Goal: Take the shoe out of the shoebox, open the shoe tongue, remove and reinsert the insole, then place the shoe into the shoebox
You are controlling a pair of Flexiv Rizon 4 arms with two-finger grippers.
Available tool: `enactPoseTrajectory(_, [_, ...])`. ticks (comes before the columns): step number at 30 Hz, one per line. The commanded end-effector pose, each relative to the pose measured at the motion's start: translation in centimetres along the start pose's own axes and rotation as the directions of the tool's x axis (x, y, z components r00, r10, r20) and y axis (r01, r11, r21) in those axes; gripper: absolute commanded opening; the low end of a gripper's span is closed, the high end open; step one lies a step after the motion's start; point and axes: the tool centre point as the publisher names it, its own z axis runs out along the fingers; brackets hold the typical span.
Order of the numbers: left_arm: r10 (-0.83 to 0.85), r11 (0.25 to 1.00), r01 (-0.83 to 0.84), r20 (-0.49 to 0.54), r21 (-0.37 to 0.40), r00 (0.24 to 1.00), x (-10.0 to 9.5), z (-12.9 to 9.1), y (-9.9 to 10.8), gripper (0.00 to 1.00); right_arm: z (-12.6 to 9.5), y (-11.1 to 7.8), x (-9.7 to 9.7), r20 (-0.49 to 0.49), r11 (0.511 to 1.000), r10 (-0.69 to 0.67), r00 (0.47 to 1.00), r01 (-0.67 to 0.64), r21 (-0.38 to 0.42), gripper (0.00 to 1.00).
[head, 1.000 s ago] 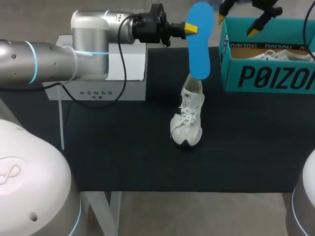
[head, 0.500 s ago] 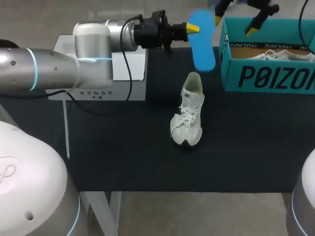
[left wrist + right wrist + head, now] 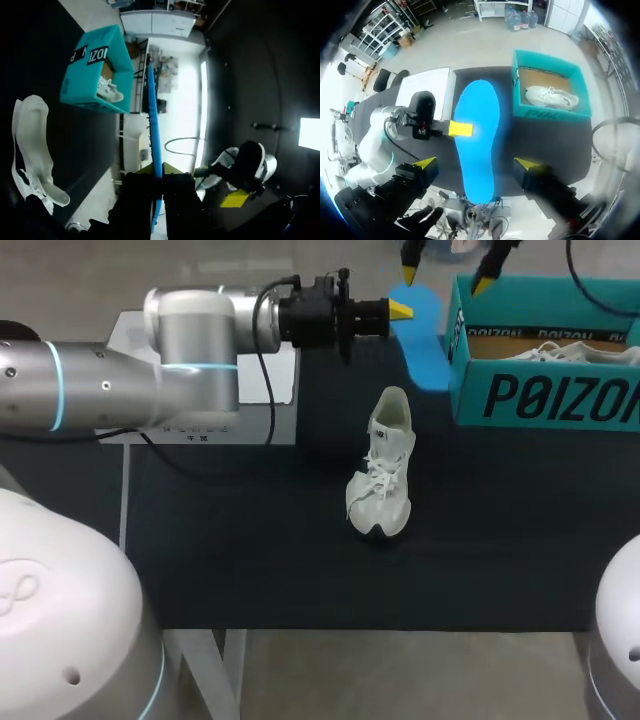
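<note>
You've got the blue insole [image 3: 428, 350] pinched between the left fingers [image 3: 400, 310] at one long edge. It's out of the shoe, in the air, and seen edge-on from that wrist [image 3: 154, 125]. It lies flat-on under the right fingers [image 3: 425, 163], between them but touching neither. The pale laced shoe [image 3: 385, 475] stands upright on its sole, apart from both sets of fingers, beside and below the left ones. The teal shoebox [image 3: 545, 390] is open, ahead of the left fingers past the insole, with a second shoe [image 3: 560, 352] inside.
</note>
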Motion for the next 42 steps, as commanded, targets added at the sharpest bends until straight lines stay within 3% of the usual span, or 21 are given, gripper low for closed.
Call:
enactPoseTrajectory(1, [0.015,0.999,-0.015,0.007,0.041,1.0,-0.1,0.5,0.3,0.0,0.7,1.7,1.5,0.138,0.994,0.047,0.989,-0.059,0.088,1.0])
enactPoseTrajectory(7, [0.031,0.999,-0.031,0.008,0.032,0.999,-0.2,0.6,0.4,0.0,1.1,1.9,1.4,0.141,0.985,0.11,0.984,-0.127,0.118,1.0])
enactPoseTrajectory(21, [0.036,0.999,-0.036,0.011,-0.01,0.999,0.0,0.6,0.2,0.0,1.0,1.9,1.1,0.12,0.986,0.095,0.988,-0.11,0.128,1.0])
enactPoseTrajectory(26, [0.025,0.999,-0.025,0.007,-0.044,1.0,0.1,0.3,0.0,0.0,0.8,1.7,1.1,0.103,0.991,-0.011,0.995,-0.002,0.131,1.0])
enactPoseTrajectory(34, [0.023,0.997,-0.022,0.02,-0.068,1.0,0.1,0.4,0.1,0.0,0.7,1.6,0.1,0.127,0.992,-0.001,0.992,-0.015,0.125,1.0])
enactPoseTrajectory(42, [0.019,0.997,-0.017,0.022,-0.08,1.0,0.1,0.3,0.2,0.0,0.9,1.6,0.6,0.118,0.991,-0.023,0.993,0.007,0.13,1.0])
